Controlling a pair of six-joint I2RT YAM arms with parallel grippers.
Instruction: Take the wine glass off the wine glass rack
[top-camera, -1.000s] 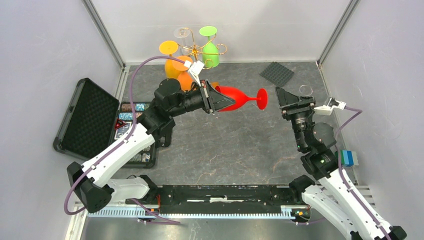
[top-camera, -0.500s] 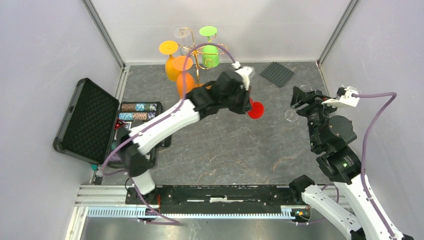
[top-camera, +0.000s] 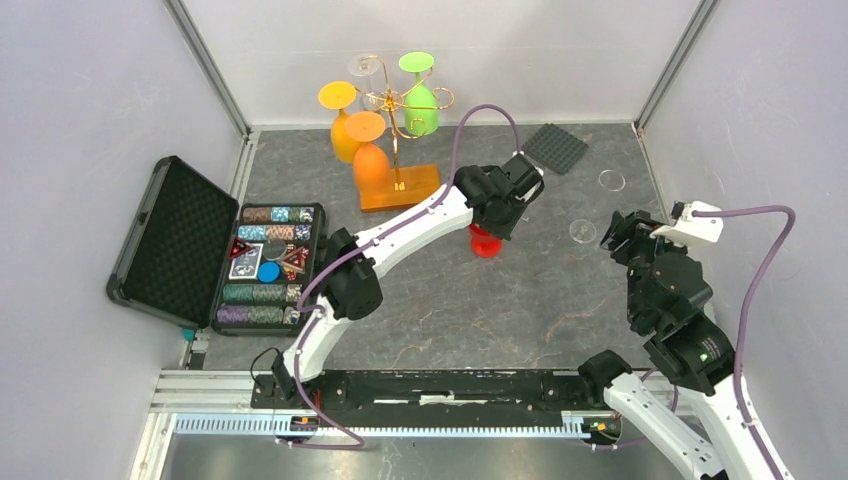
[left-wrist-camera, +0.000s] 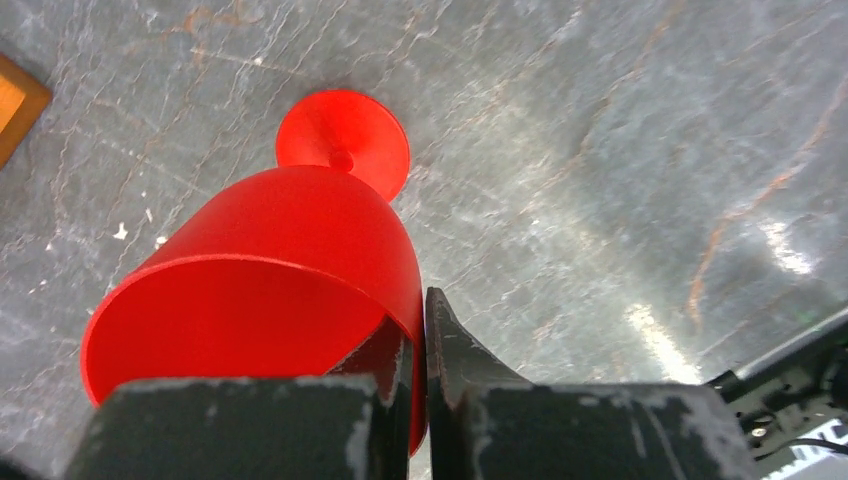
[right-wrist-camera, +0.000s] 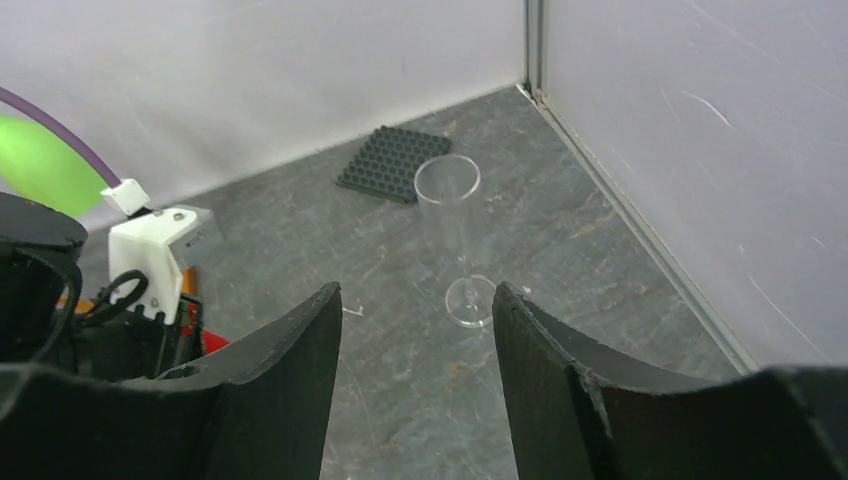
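The wine glass rack (top-camera: 395, 100) is a gold scrolled stand on an orange-brown wooden base (top-camera: 415, 187) at the back. Orange, green and clear glasses hang from it. A red wine glass (top-camera: 485, 242) stands upright right of the base, its round foot down at the grey table. My left gripper (top-camera: 505, 205) is above it, shut on the bowl's rim. In the left wrist view the red wine glass (left-wrist-camera: 300, 230) has its wall pinched between the jaws of the left gripper (left-wrist-camera: 420, 330). My right gripper (top-camera: 622, 232) stands open and empty, as the right wrist view of it (right-wrist-camera: 415, 295) confirms.
A clear flute (right-wrist-camera: 447, 200) stands just beyond the right fingers, its foot (top-camera: 583, 232) on the table. A dark studded mat (top-camera: 553, 147) lies at the back right. An open black case of poker chips (top-camera: 265, 265) sits left. Walls close in all around.
The left arm swung the red glass rightward away from the rack, turning it from lying sideways to upright and lowering it. The right gripper drew back and turned toward the clear flute.
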